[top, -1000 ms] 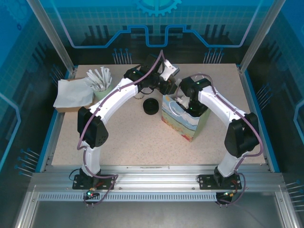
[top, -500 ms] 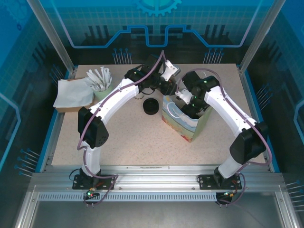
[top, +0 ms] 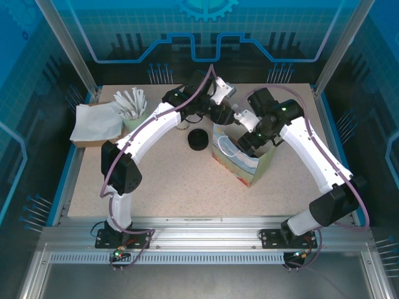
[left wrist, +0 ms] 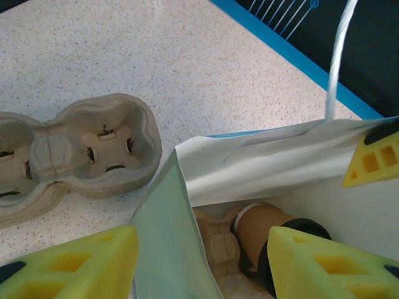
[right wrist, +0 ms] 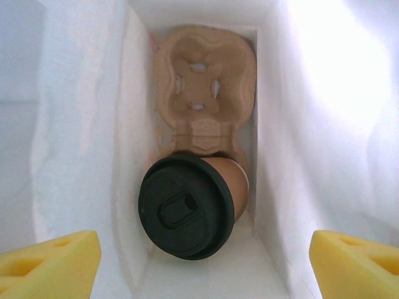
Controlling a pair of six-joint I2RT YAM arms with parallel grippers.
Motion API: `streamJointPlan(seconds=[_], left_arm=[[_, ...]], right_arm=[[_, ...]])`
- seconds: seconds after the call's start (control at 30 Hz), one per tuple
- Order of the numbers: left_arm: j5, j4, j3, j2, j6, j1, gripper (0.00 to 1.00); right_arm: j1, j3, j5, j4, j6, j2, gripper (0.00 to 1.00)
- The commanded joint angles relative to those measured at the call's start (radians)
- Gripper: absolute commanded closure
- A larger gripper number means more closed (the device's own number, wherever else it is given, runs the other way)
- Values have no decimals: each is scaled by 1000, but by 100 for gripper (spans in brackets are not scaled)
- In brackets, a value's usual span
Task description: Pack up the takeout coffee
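The right tool (right wrist: 202, 261) hangs over the mouth of the paper bag (right wrist: 81, 124), jaws wide and gripping nothing. Straight below it, the takeout coffee (right wrist: 187, 208) sits at the bag's bottom, black lid up and slightly tilted, at one end of a pulp cup carrier (right wrist: 202, 93). The left tool (left wrist: 199, 268) straddles the bag's wall, jaws apart, not pinching it. A second carrier (left wrist: 81, 149) lies on the desk (left wrist: 206, 56) beside the bag.
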Motion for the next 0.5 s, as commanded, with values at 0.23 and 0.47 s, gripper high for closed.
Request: streamJointPlan(seconds=[0.23, 0.47], left_arm=[[104, 119, -38, -169, -119, 76, 33], [39, 391, -357, -450, -262, 158, 27]], right_arm=[[-43, 93, -206, 64, -3, -138, 13], [-47, 51, -247, 342, 98, -332, 11]])
